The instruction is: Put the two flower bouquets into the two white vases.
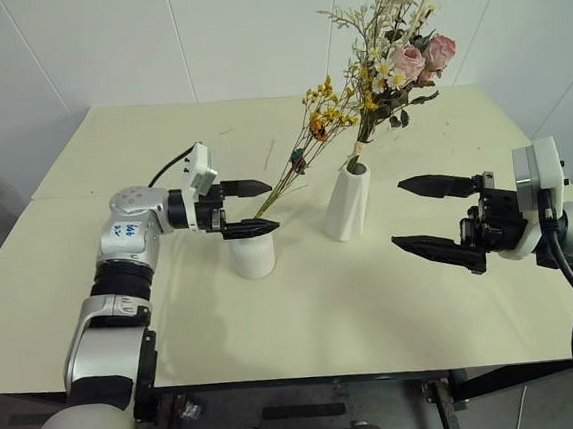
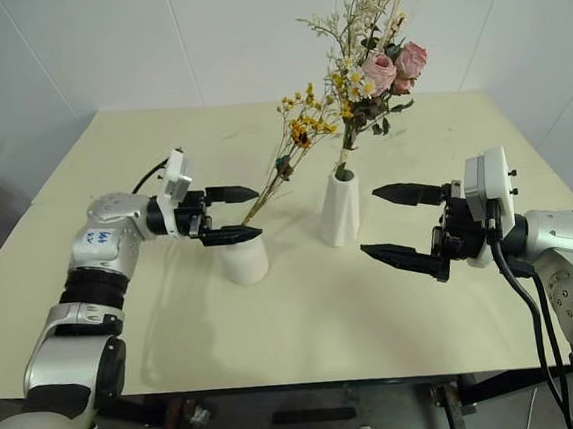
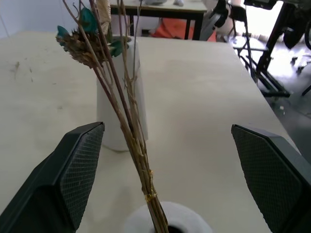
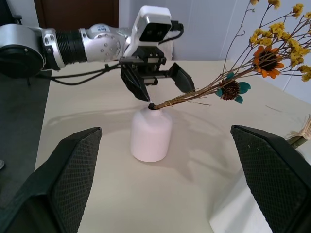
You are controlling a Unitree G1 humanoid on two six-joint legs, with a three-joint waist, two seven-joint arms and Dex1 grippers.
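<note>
Both bouquets are sitting in vases near the middle of the desk (image 1: 305,313). The small yellow-orange bunch (image 1: 323,111) is standing with its stems in the top hole of the short rounded vase (image 1: 253,255) and leaning steeply toward the robot's right, its heads hanging close to the neighbouring vase. The larger bunch with pink roses (image 1: 408,53) is standing in the tall tapered vase (image 1: 348,204), which is just beside the short one, the two not touching.

The left hand (image 1: 248,209) is hovering level just above the short vase, fingers spread wide with the thin stems passing between them; in the left wrist view neither finger is touching the stems. The right hand (image 1: 429,217) is hanging level to the right of the tall vase, fingers spread wide and holding nothing, with a clear gap to the vase.

Open desk is lying in front of both vases up to the near edge and behind them to the far edge. The left half of the desk is bare apart from the left arm.
</note>
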